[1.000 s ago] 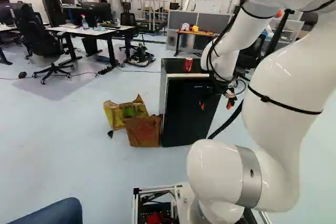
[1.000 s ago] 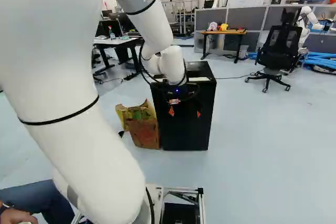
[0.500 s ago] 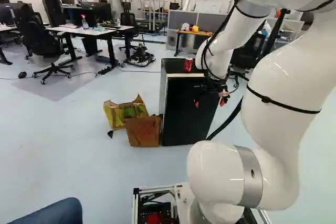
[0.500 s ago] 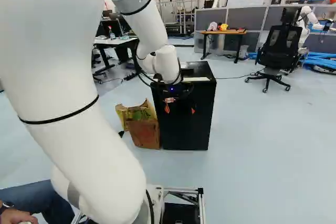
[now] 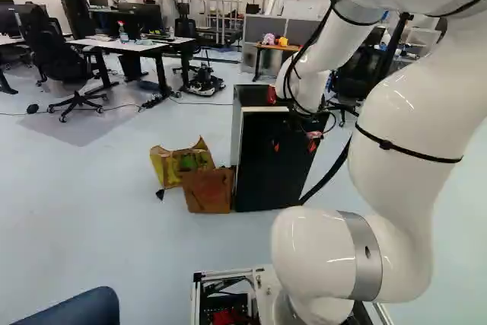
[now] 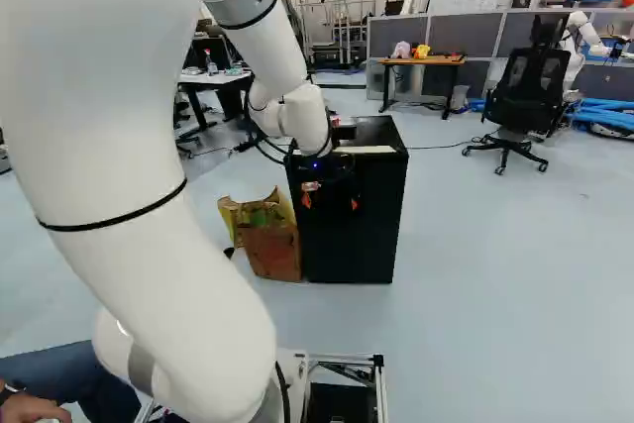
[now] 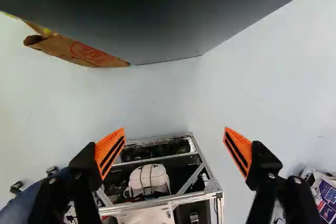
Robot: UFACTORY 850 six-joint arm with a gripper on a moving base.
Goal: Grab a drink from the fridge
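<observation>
We have the claw (image 6: 330,202) released, wide open, in front of the fridge (image 6: 357,245); only base views show the can (image 5: 272,95) atop it.

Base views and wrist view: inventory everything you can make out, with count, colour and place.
Fridge: one, black, ahead of the arm
Red can: one, red, on the fridge top, partly behind the arm
Brown bag: one, brown, beside the fridge
Yellow bag: one, yellow-green, behind the brown bag
White desk: one, white top, left in the left base view
Spray bottle: one, on that desk
Small desk: one, wooden top, by the partitions
Partitions: several, grey, far back
Office chair: at least one, black, right in the right base view
Arm: one, white
Gripper: one, black, orange pads, open, before the fridge
</observation>
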